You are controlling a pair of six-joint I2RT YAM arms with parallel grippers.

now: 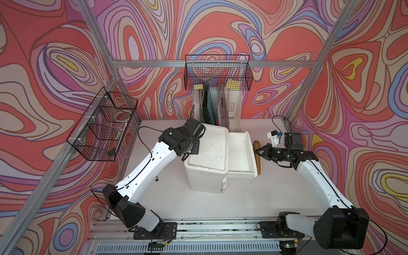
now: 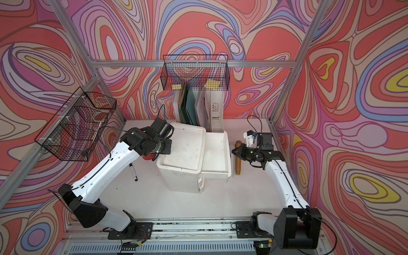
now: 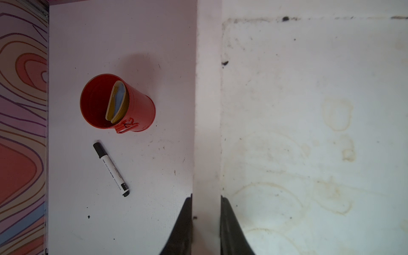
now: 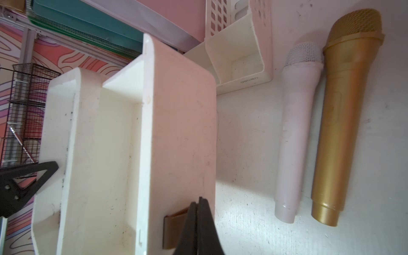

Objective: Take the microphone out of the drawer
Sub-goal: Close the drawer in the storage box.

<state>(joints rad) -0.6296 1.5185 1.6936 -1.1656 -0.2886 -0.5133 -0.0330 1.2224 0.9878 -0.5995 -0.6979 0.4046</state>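
A gold microphone [image 4: 344, 114] and a pale pink microphone [image 4: 298, 132] lie side by side on the table, outside the drawer and to its right. In both top views the gold microphone [image 1: 257, 157] [image 2: 238, 157] shows beside the drawer front. The white drawer [image 1: 240, 154] [image 4: 106, 154] stands pulled out of the white cabinet [image 1: 207, 152], and its visible compartments hold nothing. My right gripper [image 4: 198, 201] [image 1: 257, 151] is shut and empty, its tips by the drawer's front near a gold tab [image 4: 174, 229]. My left gripper [image 3: 206, 196] is closed over the cabinet's left rim [image 3: 207, 110].
A red cup [image 3: 117, 103] with a yellow item inside and a marker [image 3: 111, 169] lie left of the cabinet. A file rack [image 1: 218, 108] stands behind it. Wire baskets hang on the back wall [image 1: 217, 72] and the left wall [image 1: 103, 125].
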